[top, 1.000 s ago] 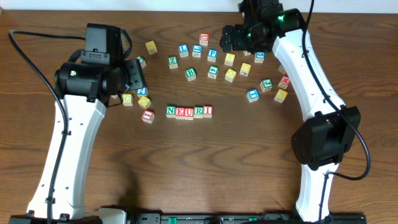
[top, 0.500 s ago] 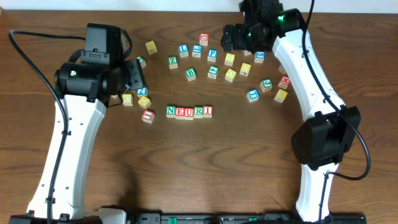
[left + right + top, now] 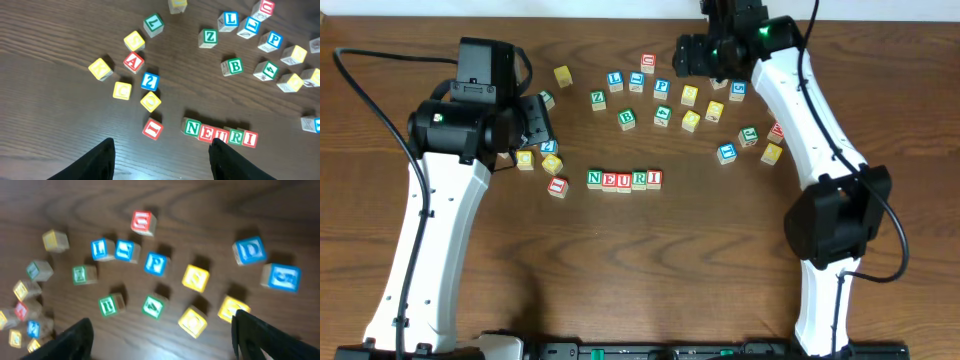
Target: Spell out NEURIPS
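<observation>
blue P cube sits straight ahead of my right hand, spread wide and empty, and it's way closer to this one than my left hand

NEURI row nearer, P cube behind it, slightly right

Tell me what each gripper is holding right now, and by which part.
Nothing is held. The left gripper and the right gripper both stand open and empty in their wrist views.
</observation>
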Tool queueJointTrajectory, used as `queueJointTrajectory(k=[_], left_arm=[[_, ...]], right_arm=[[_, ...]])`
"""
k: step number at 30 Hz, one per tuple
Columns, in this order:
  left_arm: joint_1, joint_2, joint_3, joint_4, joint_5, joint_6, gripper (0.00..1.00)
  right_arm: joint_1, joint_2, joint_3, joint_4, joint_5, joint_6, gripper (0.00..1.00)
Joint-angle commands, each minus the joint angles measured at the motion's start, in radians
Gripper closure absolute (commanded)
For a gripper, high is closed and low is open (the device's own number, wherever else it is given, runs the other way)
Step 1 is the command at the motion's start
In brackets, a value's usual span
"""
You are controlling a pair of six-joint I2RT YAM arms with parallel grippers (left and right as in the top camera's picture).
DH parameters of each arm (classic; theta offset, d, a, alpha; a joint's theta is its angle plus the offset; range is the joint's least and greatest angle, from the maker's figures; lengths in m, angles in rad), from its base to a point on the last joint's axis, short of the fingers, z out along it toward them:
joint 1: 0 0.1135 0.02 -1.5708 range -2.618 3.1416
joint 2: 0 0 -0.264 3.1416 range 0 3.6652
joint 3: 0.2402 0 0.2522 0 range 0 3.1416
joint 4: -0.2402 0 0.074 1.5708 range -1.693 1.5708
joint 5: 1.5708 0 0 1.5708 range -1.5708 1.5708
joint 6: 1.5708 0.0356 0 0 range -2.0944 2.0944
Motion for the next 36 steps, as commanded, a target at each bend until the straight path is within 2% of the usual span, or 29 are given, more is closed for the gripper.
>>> queueJointTrajectory(k=[1,8,16,36], left_arm=[[0.003,0.01,0.017,0.01,-0.039,0.01,0.41],[0.003,0.01,0.017,0.014,-0.039,0.01,0.41],[0.003,0.01,0.015,0.009,-0.039,0.01,0.41],[0.003,0.014,0.005,-0.001,-0.039,0.01,0.4]], right_arm=[[0.047,0.036,-0.001,0.068,0.005,0.058,0.21],[0.114,0.135,-0.001,0.185,0.134,0.117,0.23],[0.141,0.243,-0.001,0.209,0.285,0.154,0.29],[0.143,0.357,-0.001,0.332,0.332,0.182,0.44]])
